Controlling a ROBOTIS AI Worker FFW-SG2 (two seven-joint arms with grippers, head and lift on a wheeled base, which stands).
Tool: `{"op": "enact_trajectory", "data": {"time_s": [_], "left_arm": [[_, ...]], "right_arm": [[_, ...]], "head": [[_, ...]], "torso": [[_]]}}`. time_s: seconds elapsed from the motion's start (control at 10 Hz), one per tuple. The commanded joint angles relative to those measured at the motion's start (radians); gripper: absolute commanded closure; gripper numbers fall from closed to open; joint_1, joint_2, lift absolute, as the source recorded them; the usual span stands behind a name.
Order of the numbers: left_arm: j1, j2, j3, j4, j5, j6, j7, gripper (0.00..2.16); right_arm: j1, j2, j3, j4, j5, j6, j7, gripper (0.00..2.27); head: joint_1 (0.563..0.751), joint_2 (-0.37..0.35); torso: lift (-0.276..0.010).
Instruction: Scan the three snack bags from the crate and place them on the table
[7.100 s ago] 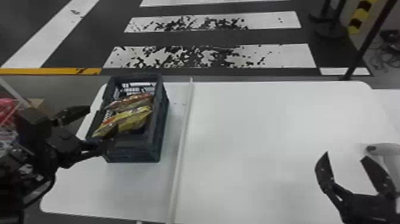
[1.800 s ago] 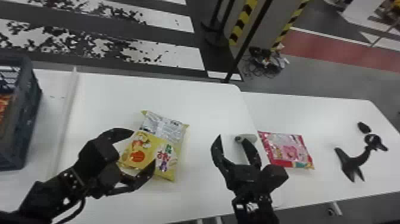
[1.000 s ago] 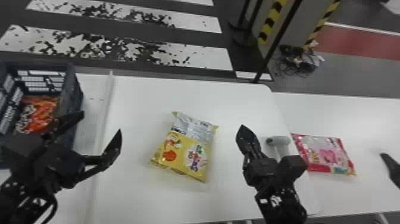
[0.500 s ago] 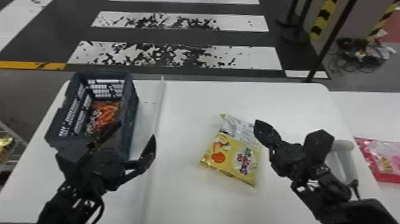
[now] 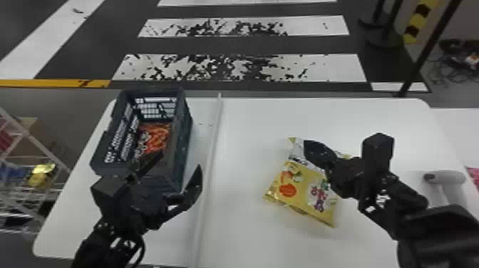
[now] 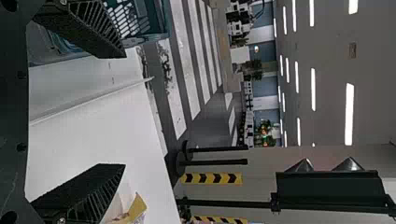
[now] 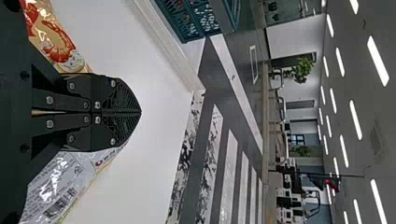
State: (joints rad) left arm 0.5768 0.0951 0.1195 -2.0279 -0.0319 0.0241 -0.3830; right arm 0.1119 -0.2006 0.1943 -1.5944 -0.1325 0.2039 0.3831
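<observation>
Okay, starting at the left of the head view, I've got the dark plastic crate sitting on the white desk, with an orange-red snack bag lying inside it. My left claw is at the near side of the crate, its jaws spread wide, and the left wrist view gives me bare air between them. Next along comes the pale raised strip running from the far edge of the desk toward me. Right of that, the yellow snack bag lies on the desk, slightly turned. Over its right part is my right claw, closed, tips together in the right wrist view; whether it touches the bag, I can't tell. Further right stands a white scanner on the desk, then a pink bag, cut off at the view's edge.
</observation>
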Motion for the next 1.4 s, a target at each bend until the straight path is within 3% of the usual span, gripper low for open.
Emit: {"op": "enact_trajectory", "data": {"time_s": [0.0, 0.3, 0.7, 1.0, 1.3], "left_arm": [[0.008, 0.0, 0.009, 0.001, 0.004, -0.003, 0.0, 0.04], [0.023, -0.003, 0.025, 0.001, 0.009, -0.016, 0.0, 0.04], [0.023, -0.002, 0.029, 0.021, 0.015, -0.028, 0.0, 0.04], [0.017, -0.003, 0.029, 0.034, 0.018, -0.034, 0.0, 0.04], [0.015, -0.005, 0.025, 0.034, 0.021, -0.04, 0.0, 0.04]], "right_arm": [[-0.066, 0.001, 0.045, 0.068, 0.011, 0.01, 0.005, 2.13], [-0.158, 0.001, 0.108, 0.221, 0.031, 0.013, 0.007, 2.13], [-0.156, 0.001, 0.152, 0.344, 0.079, -0.07, 0.017, 2.13], [-0.075, -0.057, 0.143, 0.168, 0.083, 0.029, 0.036, 2.13], [0.0, -0.066, 0.088, -0.078, 0.053, 0.191, 0.088, 2.13]], "head": [[0.695, 0.135], [0.695, 0.17], [0.695, 0.196], [0.695, 0.2], [0.695, 0.194]], "torso": [[-0.062], [-0.062], [-0.062], [-0.062], [-0.062]]}}
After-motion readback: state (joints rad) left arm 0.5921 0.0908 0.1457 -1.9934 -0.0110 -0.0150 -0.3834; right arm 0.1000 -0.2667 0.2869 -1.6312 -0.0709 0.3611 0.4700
